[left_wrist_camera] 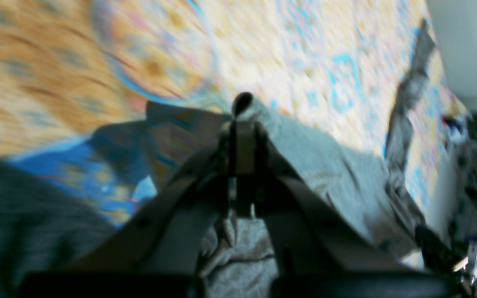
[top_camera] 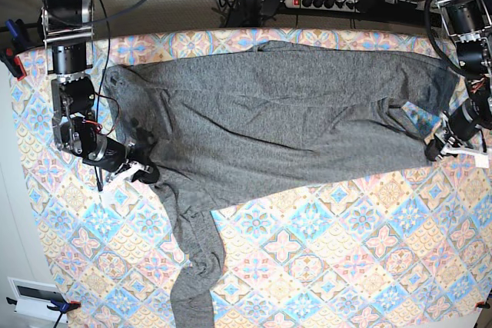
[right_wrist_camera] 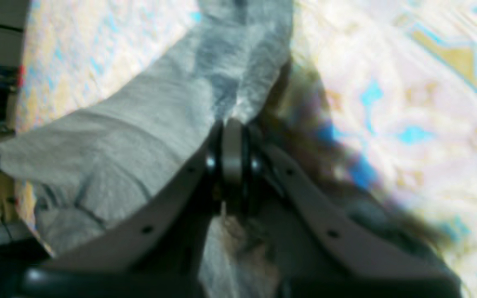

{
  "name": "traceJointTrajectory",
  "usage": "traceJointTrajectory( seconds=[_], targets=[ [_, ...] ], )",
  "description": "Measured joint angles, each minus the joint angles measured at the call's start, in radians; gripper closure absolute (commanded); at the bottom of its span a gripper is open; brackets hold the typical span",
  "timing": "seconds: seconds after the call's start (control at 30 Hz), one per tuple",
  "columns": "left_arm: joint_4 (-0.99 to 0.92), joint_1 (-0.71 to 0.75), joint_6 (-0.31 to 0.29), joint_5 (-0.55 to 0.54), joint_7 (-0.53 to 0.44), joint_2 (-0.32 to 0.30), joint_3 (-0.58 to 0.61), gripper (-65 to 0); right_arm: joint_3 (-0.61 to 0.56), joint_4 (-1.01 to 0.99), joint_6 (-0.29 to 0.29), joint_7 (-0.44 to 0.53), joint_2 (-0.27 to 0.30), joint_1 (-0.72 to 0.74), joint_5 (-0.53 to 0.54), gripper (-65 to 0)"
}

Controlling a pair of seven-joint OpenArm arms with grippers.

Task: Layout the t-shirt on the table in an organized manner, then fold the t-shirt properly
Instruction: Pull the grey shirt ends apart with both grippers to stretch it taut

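Left wrist view: blurred patterned table (left_wrist_camera: 313, 62), left gripper (left_wrist_camera: 242, 124) clamped on grey t-shirt (left_wrist_camera: 329, 174); right wrist view: right gripper (right_wrist_camera: 232, 157) pinched on shirt at 12 o'clock; base view: shirt spread centre, sleeve cut off at 7 o'clock, no writing legible.

A: Left gripper (top_camera: 440, 149), black-fingered on its black jointed arm, sits low at the far-right edge of the heathered dark-grey knit t-shirt (top_camera: 284, 113), jaws clamped tight on that edge.

B: And the right gripper (top_camera: 142, 172)?

A: Opposite end, by the t-shirt's left side, arm reaching down from its mount, fingers pinched together on a fold.
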Motion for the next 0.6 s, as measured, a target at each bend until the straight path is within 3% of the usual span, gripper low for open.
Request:
traceJointTrajectory(
  seconds=[0.3,0.47,0.6],
  targets=[
    [0.0,0.015,-0.001,-0.001,0.007,-0.019,0.002,0.0,-0.001,0.0,0.001,-0.001,0.011,0.009,0.0,-0.1],
    [0.0,0.014,-0.001,-0.001,0.004,-0.024,0.002,0.0,0.087,-0.001,0.001,-0.016,0.006,0.006,0.001,-0.1],
    [0.0,0.015,-0.001,-0.001,0.011,-0.02,-0.044,0.0,0.099,0.0,0.001,-0.012,0.043,0.007,0.001,-0.1]
  ],
)
